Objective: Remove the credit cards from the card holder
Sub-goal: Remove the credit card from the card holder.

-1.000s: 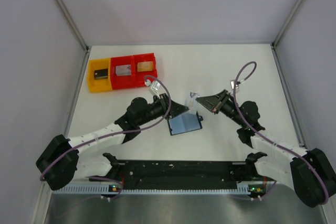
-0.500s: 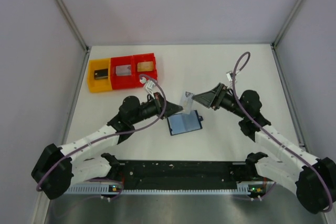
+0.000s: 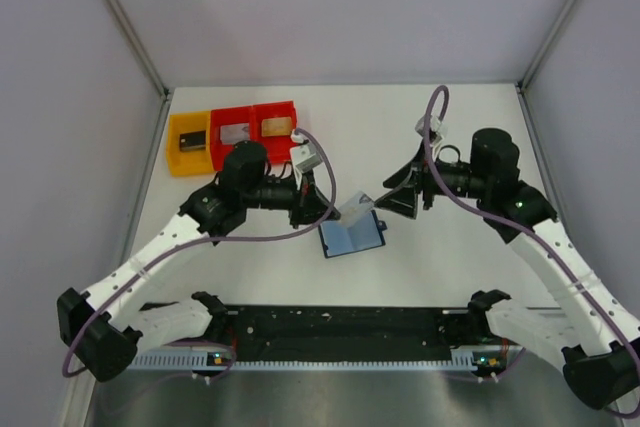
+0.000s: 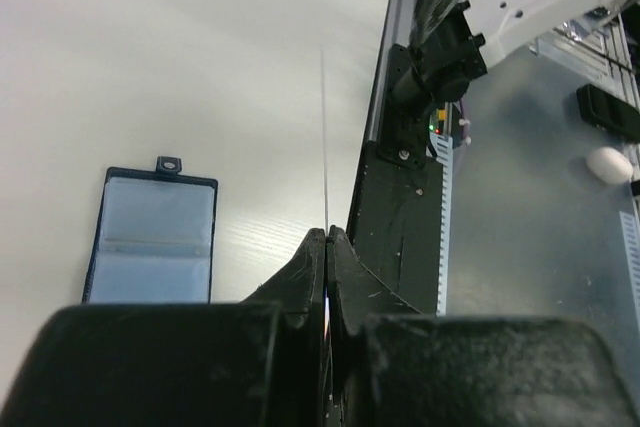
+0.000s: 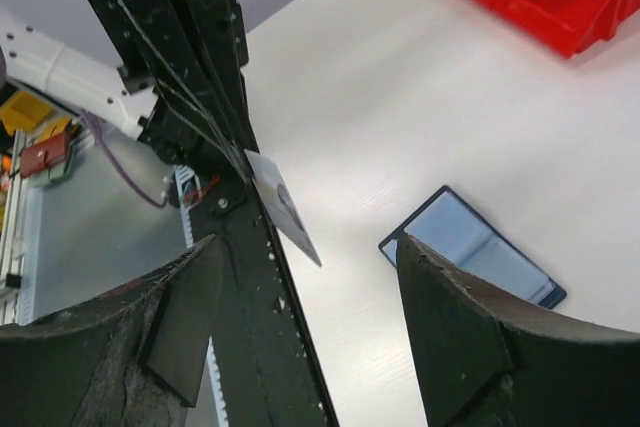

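Above the middle of the worktop (image 3: 450,147), my left fingers (image 4: 326,247) are clamped shut on one pale card (image 5: 283,205), pinched by one end so most of it sticks out free. My right fingers (image 3: 388,202) stand spread wide and empty close beside it, and the card holder (image 3: 352,237) lies open and flat on the worktop just below us both. The danger, as I read it, is that so slim a hold lets the card twist or slide out if I swing the left arm fast, or that it clips the right fingers and drops to the worktop.
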Tool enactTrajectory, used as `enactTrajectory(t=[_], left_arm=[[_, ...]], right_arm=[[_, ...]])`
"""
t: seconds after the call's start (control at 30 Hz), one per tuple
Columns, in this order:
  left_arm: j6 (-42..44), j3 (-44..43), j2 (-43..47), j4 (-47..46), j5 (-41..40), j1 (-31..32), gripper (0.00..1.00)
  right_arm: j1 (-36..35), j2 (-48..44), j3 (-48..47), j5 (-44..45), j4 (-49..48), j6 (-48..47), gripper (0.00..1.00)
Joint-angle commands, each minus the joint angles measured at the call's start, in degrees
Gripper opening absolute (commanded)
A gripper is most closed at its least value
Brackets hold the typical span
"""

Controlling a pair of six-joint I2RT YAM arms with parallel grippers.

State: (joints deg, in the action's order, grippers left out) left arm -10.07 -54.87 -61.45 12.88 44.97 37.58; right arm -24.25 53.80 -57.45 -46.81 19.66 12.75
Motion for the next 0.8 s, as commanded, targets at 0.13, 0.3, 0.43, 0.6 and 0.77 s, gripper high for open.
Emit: enactTrajectory(t=[0.13, 0.3, 0.43, 0.6, 0.77], left_arm=[[19.46, -10.33, -4.2, 22.08, 6.18, 1.35, 0.0], [22.37, -13.41, -6.66, 26.4, 5.13, 2.32, 0.0], [22.81, -14.12, -7.02, 26.93, 4.78, 2.67, 0.0], [23.25, -14.74, -6.93, 27.81, 4.08, 2.85, 0.0], [23.6, -14.91, -6.75, 28.34, 4.25, 2.85, 0.0]], right_arm=[[-3.96, 4.02, -4.68, -9.44, 7.94, -11.78, 0.66], [-6.33, 6.49, -6.97, -10.76, 8.2, -14.32, 0.62], [-8.61, 8.68, -7.94, -10.94, 8.38, -15.39, 0.59], [-11.34, 11.41, -8.38, -10.85, 8.64, -16.27, 0.53], [-13.01, 13.0, -8.73, -10.41, 8.9, -16.62, 0.39]])
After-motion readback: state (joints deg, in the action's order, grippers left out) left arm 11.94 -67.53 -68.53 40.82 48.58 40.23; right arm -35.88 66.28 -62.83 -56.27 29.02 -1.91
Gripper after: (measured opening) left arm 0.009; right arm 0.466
